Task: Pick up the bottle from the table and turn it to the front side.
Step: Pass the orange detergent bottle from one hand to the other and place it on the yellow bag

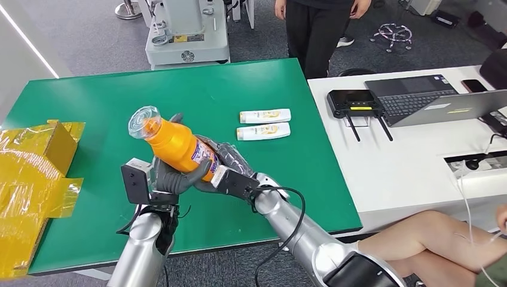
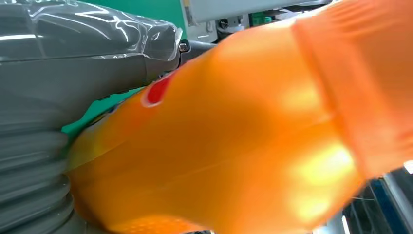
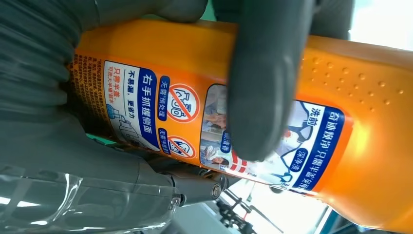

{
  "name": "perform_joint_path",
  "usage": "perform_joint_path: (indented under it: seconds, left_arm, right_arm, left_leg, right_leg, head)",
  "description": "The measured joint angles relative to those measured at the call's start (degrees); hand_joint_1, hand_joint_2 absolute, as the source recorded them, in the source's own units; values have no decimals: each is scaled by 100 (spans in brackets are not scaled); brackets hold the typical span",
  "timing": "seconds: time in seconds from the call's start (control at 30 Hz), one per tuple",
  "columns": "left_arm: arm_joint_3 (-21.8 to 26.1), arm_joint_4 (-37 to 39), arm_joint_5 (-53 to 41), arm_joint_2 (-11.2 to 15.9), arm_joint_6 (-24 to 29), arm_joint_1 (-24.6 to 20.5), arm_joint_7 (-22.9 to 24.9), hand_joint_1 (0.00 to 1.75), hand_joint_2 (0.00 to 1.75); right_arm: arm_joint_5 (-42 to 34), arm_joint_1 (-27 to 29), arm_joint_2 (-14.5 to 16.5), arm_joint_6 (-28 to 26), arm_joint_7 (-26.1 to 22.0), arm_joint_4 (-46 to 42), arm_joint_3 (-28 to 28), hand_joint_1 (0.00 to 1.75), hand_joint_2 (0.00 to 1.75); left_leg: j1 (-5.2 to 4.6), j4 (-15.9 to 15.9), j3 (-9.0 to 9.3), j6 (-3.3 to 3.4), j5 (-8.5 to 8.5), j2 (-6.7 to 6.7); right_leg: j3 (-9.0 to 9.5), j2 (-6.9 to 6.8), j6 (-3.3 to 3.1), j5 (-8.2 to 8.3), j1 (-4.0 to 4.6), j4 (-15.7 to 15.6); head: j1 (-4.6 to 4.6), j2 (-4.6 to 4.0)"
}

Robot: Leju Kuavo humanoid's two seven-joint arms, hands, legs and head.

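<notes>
An orange bottle (image 1: 174, 143) with a clear cap is held tilted above the green table (image 1: 89, 113), cap pointing up and to the left. Both hands grip its lower body: my left hand (image 1: 169, 178) from below left, my right hand (image 1: 222, 162) from the right. In the right wrist view the bottle's blue and white label (image 3: 146, 114) with printed text faces the camera, and a dark finger (image 3: 265, 83) lies across it. The left wrist view shows the plain orange side of the bottle (image 2: 234, 136) pressed against my left hand (image 2: 53, 97).
Two small white bottles (image 1: 264, 124) lie side by side on the table beyond the hands. Yellow packaging (image 1: 33, 173) sits at the table's left edge. A white desk (image 1: 406, 155) with a laptop stands to the right. A person stands behind the table; another person's legs (image 1: 430, 239) are at lower right.
</notes>
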Motion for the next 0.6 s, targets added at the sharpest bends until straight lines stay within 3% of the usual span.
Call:
perform_joint_path:
  seconds: [0.6]
  left_arm:
    - [2,99,64,3,-21,-14,56,0,175]
  right_arm:
    - [661,371,-215,208,402,289,-58,175,175]
  left_leg:
    - [0,0,-1,0,0,2]
  right_leg:
    - [-1,2,0,0,0,-1]
  head:
    - [0,0]
